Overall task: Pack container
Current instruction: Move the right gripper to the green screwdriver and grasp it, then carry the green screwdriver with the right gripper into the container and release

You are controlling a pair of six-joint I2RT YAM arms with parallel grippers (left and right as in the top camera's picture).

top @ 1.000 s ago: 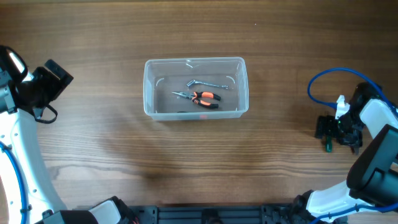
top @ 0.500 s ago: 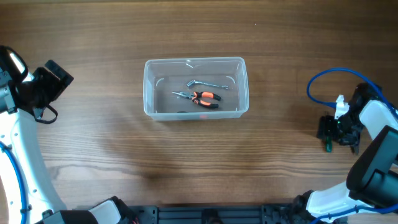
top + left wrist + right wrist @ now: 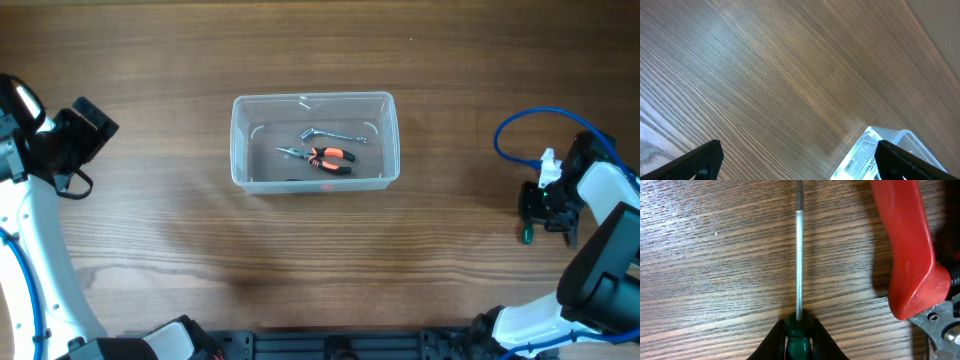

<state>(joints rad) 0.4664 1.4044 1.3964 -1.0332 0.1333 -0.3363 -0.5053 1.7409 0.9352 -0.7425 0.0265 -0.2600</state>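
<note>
Our right end effector [image 3: 800, 342] is clamped on the screwdriver [image 3: 799, 255] by its handle, shaft pointing straight ahead. The container [image 3: 238, 150] sits mid-bench [image 3: 450, 80], well apart to its left. Our left end effector [image 3: 797, 160] stands apart, empty.

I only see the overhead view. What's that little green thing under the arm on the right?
Observer: A screwdriver. The right gripper pinches its green handle, and the thin metal shaft runs along the table.
Visitor: Anything beside it?
Observer: A red-handled tool, lying apart from the shaft.
Visitor: Is the other arm's claw open?
Observer: Yes, the left gripper stands wide open above bare wood, well apart from the container.
</note>
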